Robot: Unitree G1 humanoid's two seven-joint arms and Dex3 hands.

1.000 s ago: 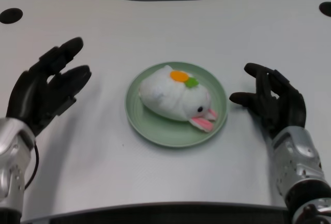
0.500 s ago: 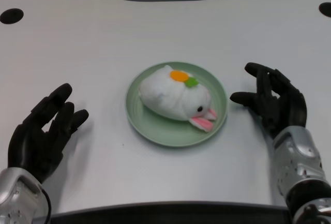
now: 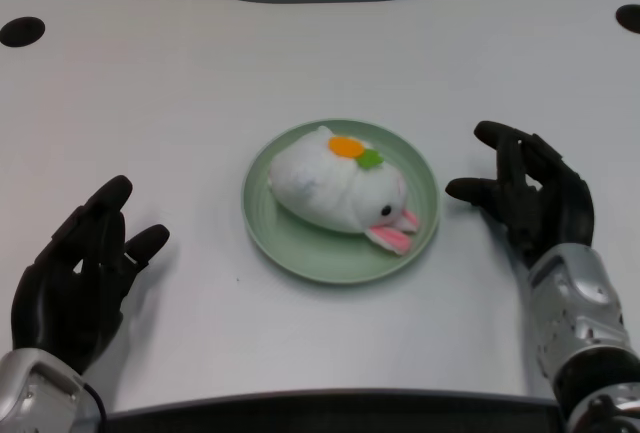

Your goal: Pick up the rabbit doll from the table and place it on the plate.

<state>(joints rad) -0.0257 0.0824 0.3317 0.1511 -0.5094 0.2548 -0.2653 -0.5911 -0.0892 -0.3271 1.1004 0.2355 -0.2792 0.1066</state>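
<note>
Rabbit doll (image 3: 340, 188): white plush, lying on its side across the green plate (image 3: 290, 248), pink ears toward the near right rim, an orange and green carrot patch on its upper flank. From where I sit it looks wholly carried by the plate, no part on the table (image 3: 300, 63). I judge the placing done.

Left robot hand (image 3: 80, 273): low at the near left, well apart from the plate, fingers spread and holding nothing.

Right robot hand (image 3: 525, 193): just right of the plate rim, fingers loosely apart, nothing in it.

Handling, my estimate only: light and soft, the stuffing will give under pressure, so a firm wrap is safe and nothing here is fragile. The fabric should offer good friction; slipping is unlikely. If I had to lift it again I would take it across the plump middle of the body, fingers over the top and thumb under the near flank. I would avoid the ears, which are thin and floppy and would let the body swing.

Plate: shallow, smooth, probably light; it could slide on the table if the doll is dragged rather than lifted.
</note>
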